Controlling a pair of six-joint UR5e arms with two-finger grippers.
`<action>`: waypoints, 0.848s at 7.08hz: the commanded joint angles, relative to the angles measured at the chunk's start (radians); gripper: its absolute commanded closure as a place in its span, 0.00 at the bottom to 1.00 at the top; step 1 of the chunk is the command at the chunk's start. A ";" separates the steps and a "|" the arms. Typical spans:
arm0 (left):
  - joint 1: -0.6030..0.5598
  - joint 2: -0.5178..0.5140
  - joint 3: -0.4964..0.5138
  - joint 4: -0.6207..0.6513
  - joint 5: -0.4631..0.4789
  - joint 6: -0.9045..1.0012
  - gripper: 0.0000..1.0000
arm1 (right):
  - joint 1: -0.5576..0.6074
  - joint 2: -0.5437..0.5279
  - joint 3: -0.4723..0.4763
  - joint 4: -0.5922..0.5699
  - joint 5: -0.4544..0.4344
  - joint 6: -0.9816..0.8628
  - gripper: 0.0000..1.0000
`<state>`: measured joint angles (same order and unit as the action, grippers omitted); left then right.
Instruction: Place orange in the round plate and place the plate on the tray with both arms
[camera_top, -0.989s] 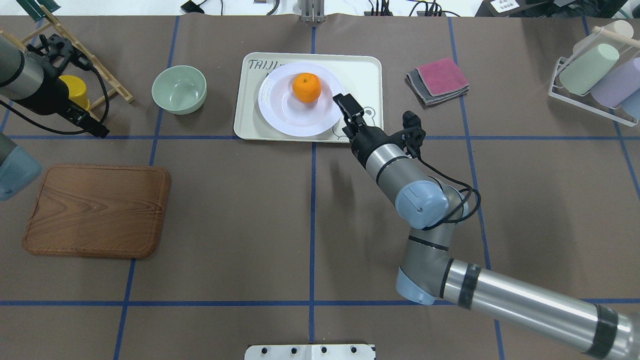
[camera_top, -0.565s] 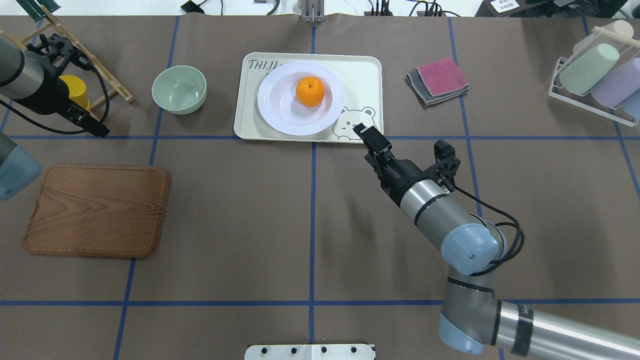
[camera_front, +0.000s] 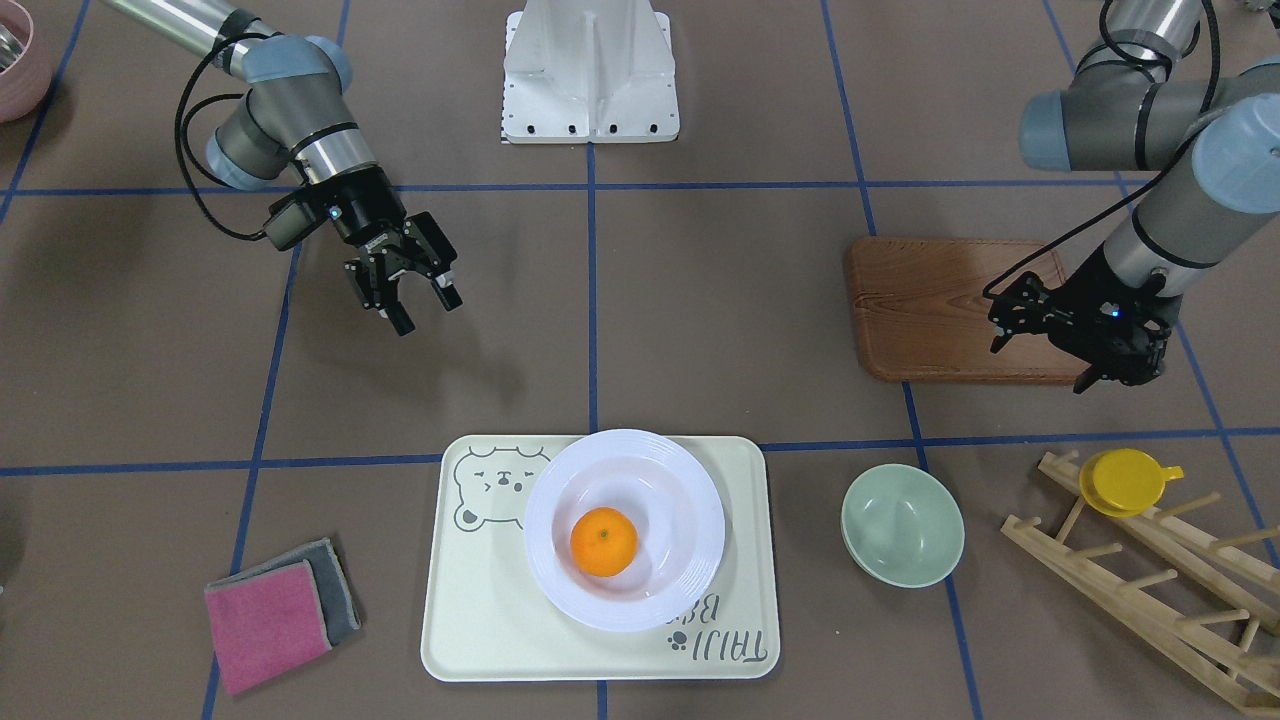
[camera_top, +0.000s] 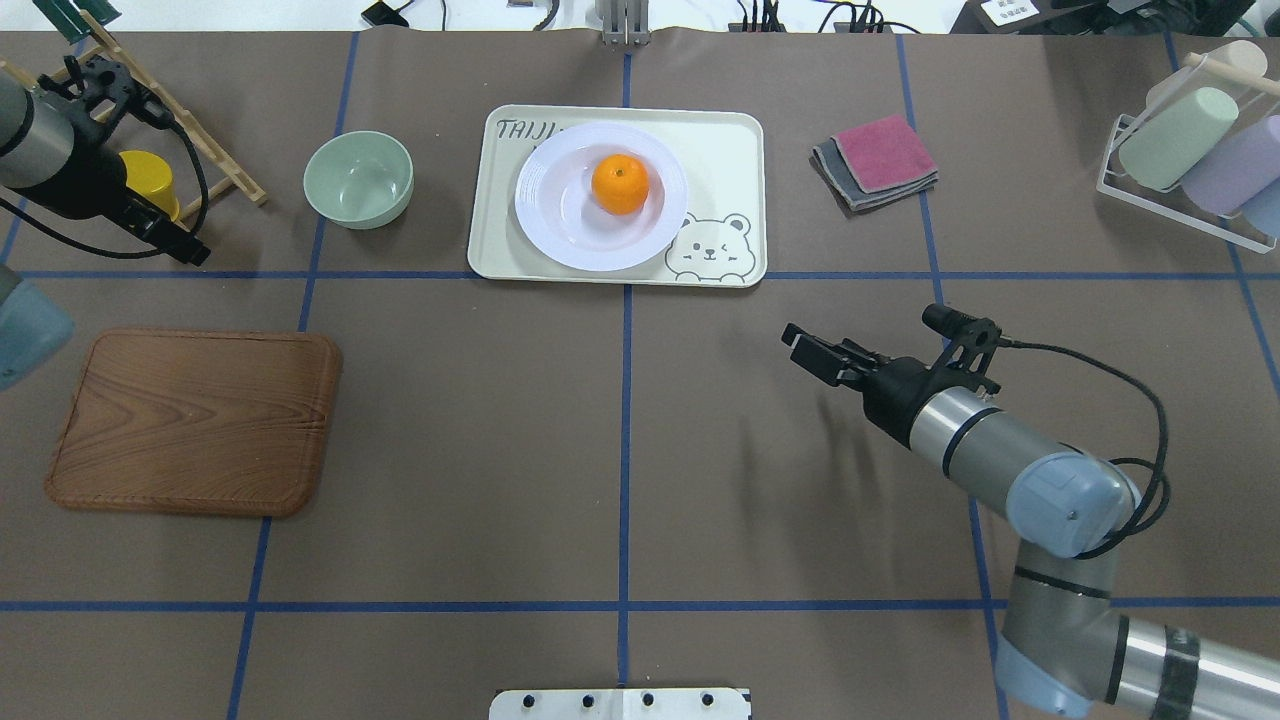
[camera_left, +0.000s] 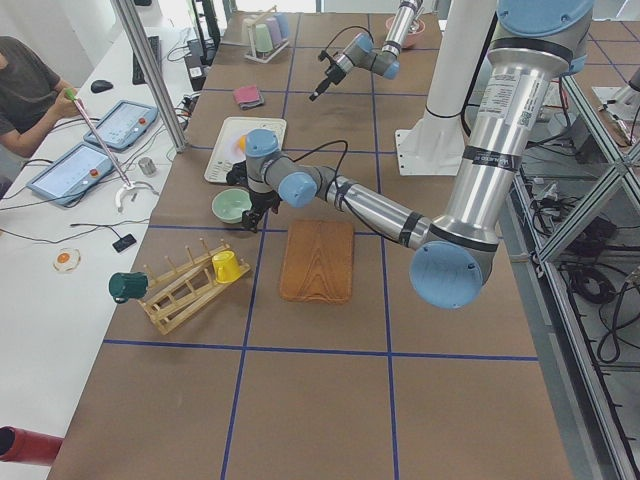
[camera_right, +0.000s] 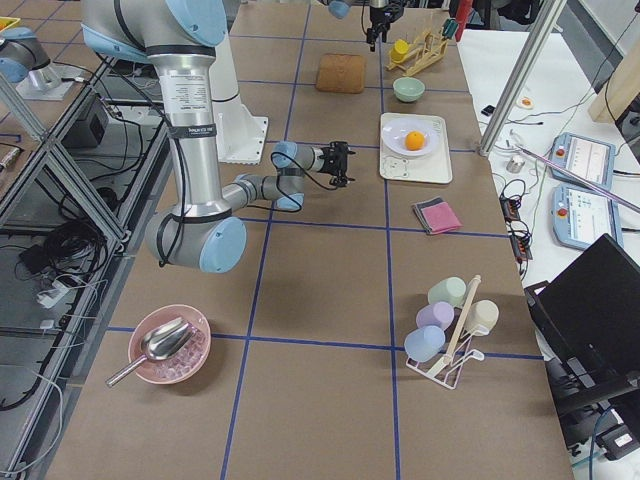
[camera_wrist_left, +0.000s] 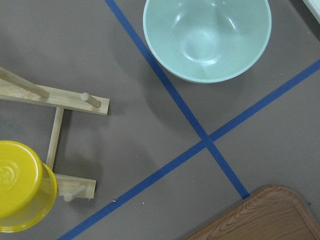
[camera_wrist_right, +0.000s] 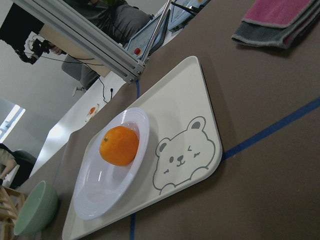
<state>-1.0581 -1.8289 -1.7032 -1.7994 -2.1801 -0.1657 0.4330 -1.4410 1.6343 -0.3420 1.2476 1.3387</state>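
Observation:
The orange (camera_top: 620, 184) lies inside the white round plate (camera_top: 545, 215), and the plate rests on the cream bear tray (camera_top: 730, 150) at the far middle of the table. In the front-facing view the orange (camera_front: 604, 541) sits a little off centre in the plate (camera_front: 690, 500) on the tray (camera_front: 480, 620). My right gripper (camera_top: 800, 350) hovers open and empty over bare table, well to the near right of the tray. My left gripper (camera_top: 190, 255) hangs at the far left between the green bowl and the wooden board, open and holding nothing.
A pale green bowl (camera_top: 359, 178) stands left of the tray. Beside it a yellow cup (camera_top: 150, 180) hangs on a wooden rack. A brown wooden board (camera_top: 195, 420) lies near left. Folded pink and grey cloths (camera_top: 880, 160) and a rack of cups (camera_top: 1200, 140) are at the far right.
My right gripper has pulled back from the plate's rim toward the near right and turned sideways. The orange shifted slightly in the plate. The left arm barely moved.

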 joint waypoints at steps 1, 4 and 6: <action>-0.017 0.000 0.002 0.000 0.002 0.050 0.00 | 0.264 -0.111 -0.005 -0.050 0.371 -0.375 0.00; -0.136 0.037 0.022 0.012 -0.039 0.203 0.00 | 0.718 -0.165 -0.007 -0.366 0.868 -0.929 0.00; -0.265 0.039 0.123 0.021 -0.122 0.296 0.00 | 0.911 -0.183 -0.005 -0.631 1.045 -1.306 0.00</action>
<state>-1.2488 -1.7936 -1.6359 -1.7854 -2.2554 0.0869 1.2254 -1.6107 1.6284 -0.8168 2.1830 0.2562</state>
